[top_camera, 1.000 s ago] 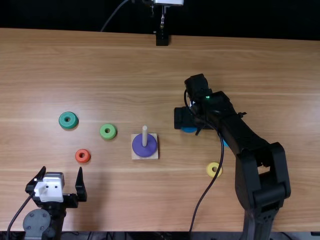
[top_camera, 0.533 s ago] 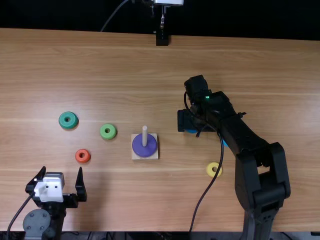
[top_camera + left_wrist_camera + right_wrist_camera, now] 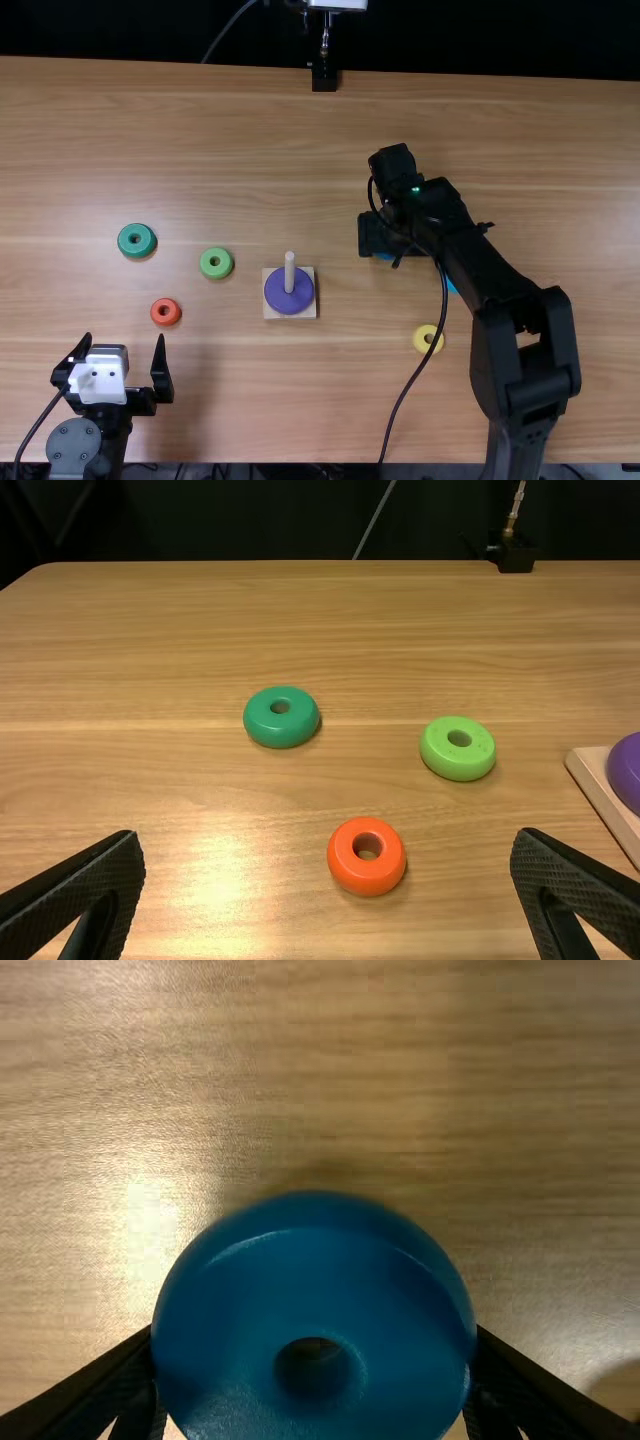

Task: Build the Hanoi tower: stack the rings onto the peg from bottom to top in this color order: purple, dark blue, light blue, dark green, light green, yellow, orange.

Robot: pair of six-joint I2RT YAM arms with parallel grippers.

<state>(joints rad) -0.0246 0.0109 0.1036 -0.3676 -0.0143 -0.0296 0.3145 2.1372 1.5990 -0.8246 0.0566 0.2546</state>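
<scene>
"Start left of the peg point(image 3: 290, 272). Any trouble?"

"Little. Left gripper point(image 3: 124, 338) is nearer the table's front edge, wide apart, holding nothing. Dark green ring point(image 3: 281, 732) lies left of the peg and farther back; orange ring point(image 3: 366, 876) is left and nearer; light green ring point(image 3: 457, 767) is closer in, slightly back."

"And at the peg?"

"Purple ring point(image 3: 289, 302) sits round its foot, on the base point(image 3: 269, 312). If the next ring comes over off-centre, its hole could catch the peg's tip and the ring tilt."

"Right of it?"

"Right gripper point(image 3: 315, 1345), a little farther back, is closed on the dark blue ring point(image 3: 320, 1270), which I judge is next. Curved sides could slip if the grip is low or uneven; I can't tell if it's off the table. Yellow ring point(image 3: 420, 341) is right and nearer; light blue ring point(image 3: 452, 287) is farther right, partly under the arm, so a low swing might knock it."

"Materials?"

"Left gripper's pads look finely ribbed. The rings are smooth, glossy, rounded doughnuts; peg and square base, pale wood; right of them, the dark blue one has a soft sheen over grained tabletop."
</scene>
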